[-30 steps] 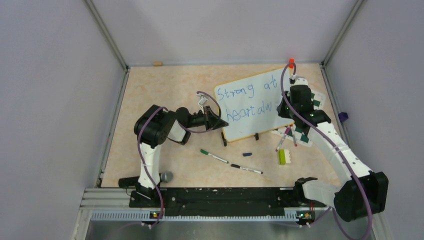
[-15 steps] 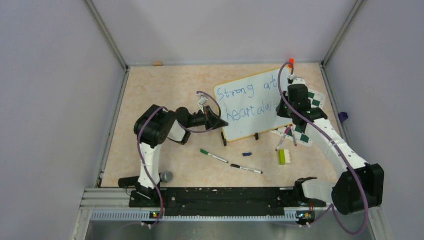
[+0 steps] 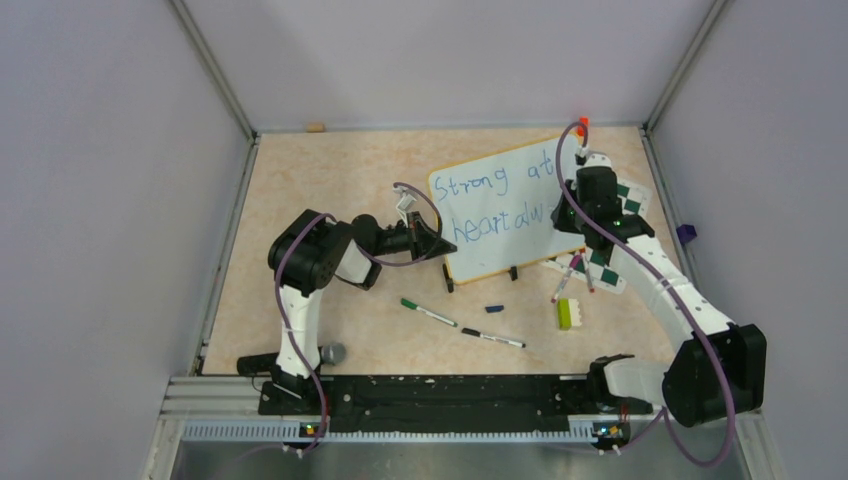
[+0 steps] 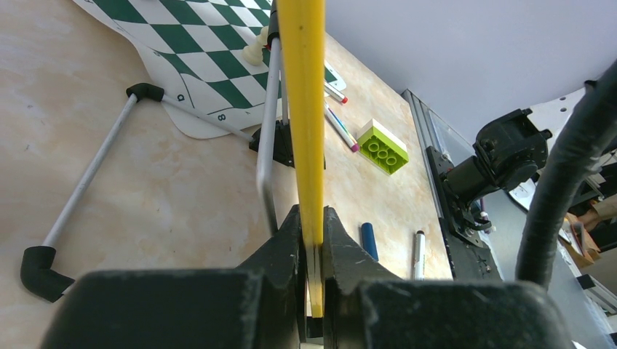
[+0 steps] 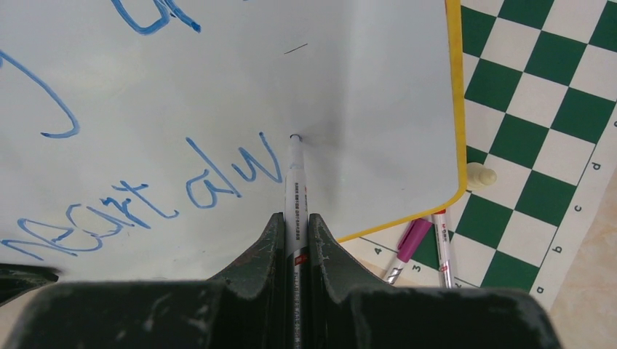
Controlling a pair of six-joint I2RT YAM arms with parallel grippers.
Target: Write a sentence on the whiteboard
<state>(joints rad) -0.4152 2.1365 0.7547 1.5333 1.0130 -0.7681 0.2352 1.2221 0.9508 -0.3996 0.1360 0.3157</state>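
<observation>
Nearest the arm bases: two loose pens [image 3: 428, 312] lie on the table [image 3: 330, 180], apart from the work.

Left gripper [image 4: 311, 240]: jaws narrow, pinched on the yellow rim at the board's left edge, one finger on each face.

Board [image 3: 500, 205]: stands tilted back on two black feet [image 3: 448, 283], mid-table toward the right, with its right end over the chess mat [image 5: 553, 109].

Handling (judgement):
- thin, stiff panel, likely light
- face glossy and slick
- propped on small feet, so pen pressure could tip or skate it; it needs bracing
- best hold is the rim, as the left jaws have it; not the written face, since wet ink would probably smear
- a light pinch should do; the rim looks thin

Right gripper [image 5: 295, 225]: jaws narrow, clamped round a white marker [image 5: 295, 174] pointing at the face. The tip sits just right of the last letter, low on the right half. Cannot confirm that it touches.

Looks: white face, rounded corners, thin yellow-orange rim. The sentence [image 3: 480, 183] is in blue hand lettering on two lines: "Strong at" above, "heart alw" below. The last word reads unfinished. Bare white remains to its right.
</observation>
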